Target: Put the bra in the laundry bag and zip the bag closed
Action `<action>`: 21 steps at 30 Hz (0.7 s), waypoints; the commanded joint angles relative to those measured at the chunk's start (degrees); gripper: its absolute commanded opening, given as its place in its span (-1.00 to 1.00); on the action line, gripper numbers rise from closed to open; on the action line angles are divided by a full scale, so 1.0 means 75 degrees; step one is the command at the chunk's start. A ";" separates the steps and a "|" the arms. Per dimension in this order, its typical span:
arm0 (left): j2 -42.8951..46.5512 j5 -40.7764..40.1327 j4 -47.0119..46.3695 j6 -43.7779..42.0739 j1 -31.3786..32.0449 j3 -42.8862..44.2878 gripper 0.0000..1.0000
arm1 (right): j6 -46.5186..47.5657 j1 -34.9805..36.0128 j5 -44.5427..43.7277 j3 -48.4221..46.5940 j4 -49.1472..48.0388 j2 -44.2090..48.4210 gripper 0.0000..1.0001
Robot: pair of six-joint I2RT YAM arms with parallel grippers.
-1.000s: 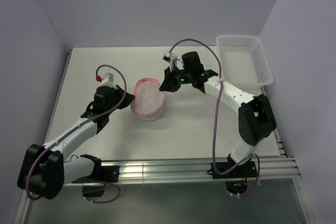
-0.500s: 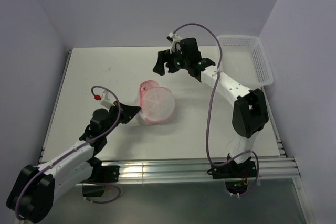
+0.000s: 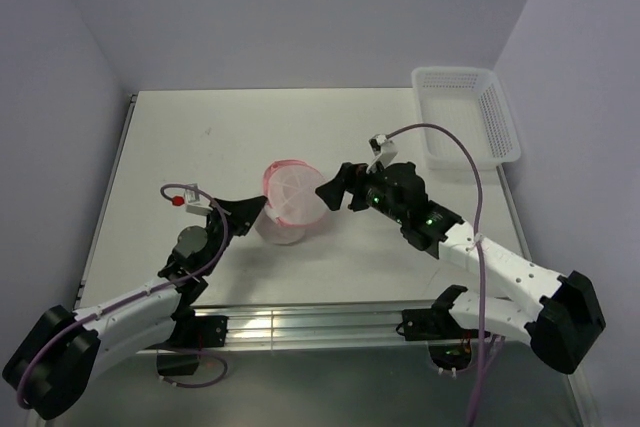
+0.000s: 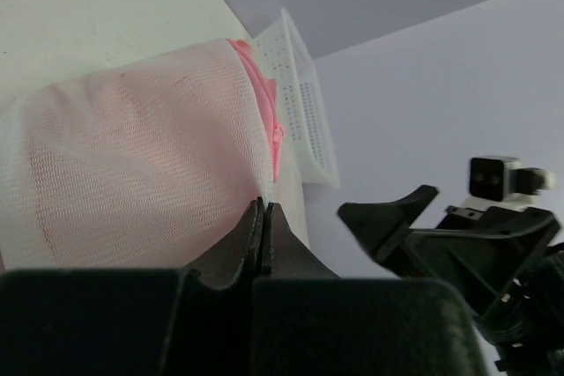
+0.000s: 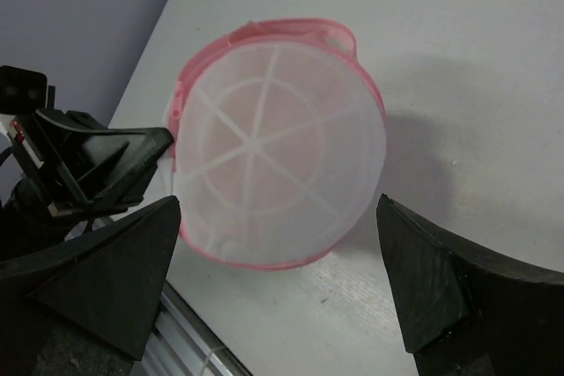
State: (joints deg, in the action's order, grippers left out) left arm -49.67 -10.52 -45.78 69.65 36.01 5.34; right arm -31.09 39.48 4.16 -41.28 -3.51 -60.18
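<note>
Mesh laundry bag, left end effector pinching its side

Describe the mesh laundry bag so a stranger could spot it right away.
On the white table, look between the left gripper and right gripper. There is a round translucent whitish-pink mesh pouch. Its pink rim and domed shape set it apart from the white rectangular lattice basket at the far right.

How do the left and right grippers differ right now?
The left gripper is shut, pinching the laundry bag; the right gripper is wide open, holding nothing. The left touches the bag's mesh wall; the right hangs apart, facing its round lid. Both point at the bag.
</note>
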 commanded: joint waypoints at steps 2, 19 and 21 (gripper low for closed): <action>-0.0186 -0.0238 -0.1208 0.0323 0.0050 -0.0138 -1.00 | -0.1081 0.0125 0.0148 0.0615 -0.0878 -0.0284 0.99; -0.0537 -0.0027 -0.2122 0.0699 0.0261 -0.0654 -0.73 | -0.3952 0.0863 0.0702 0.1471 -0.4336 -0.2101 0.99; -0.0468 0.0090 -0.1831 0.0512 0.0250 -0.0573 -0.34 | -0.3544 0.0876 0.0419 0.1484 -0.4291 -0.2065 0.97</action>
State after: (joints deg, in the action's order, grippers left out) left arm -53.30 -11.73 -56.36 74.11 37.34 2.96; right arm -56.36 45.08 9.67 -30.39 -27.90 -76.31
